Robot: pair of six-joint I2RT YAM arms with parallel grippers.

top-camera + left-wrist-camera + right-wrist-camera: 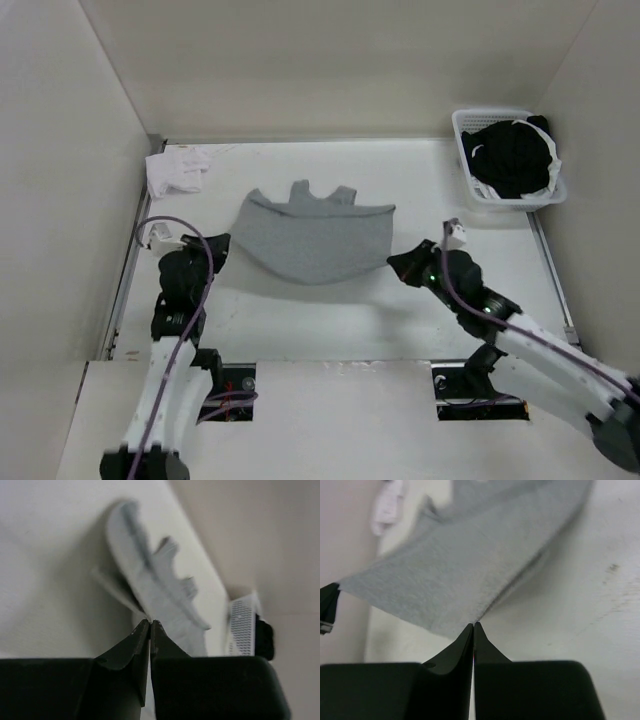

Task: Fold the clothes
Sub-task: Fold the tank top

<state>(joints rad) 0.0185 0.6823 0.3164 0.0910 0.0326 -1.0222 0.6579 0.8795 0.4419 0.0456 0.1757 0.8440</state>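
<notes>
The clothes, a light grey sleeveless top, hang stretched above the white table between my two grippers, straps toward the far wall, with a shadow beneath the rounded hem. At the top's left edge my left gripper is shut on the fabric. The left wrist view shows those tips pinched on an edge of the grey top. My right gripper is shut on the top's right edge. In the right wrist view its tips meet the corner of the taut grey cloth.
A small white cloth lies at the far left corner. A white basket holding a black garment with white trim stands at the far right. Pale walls enclose the table on three sides.
</notes>
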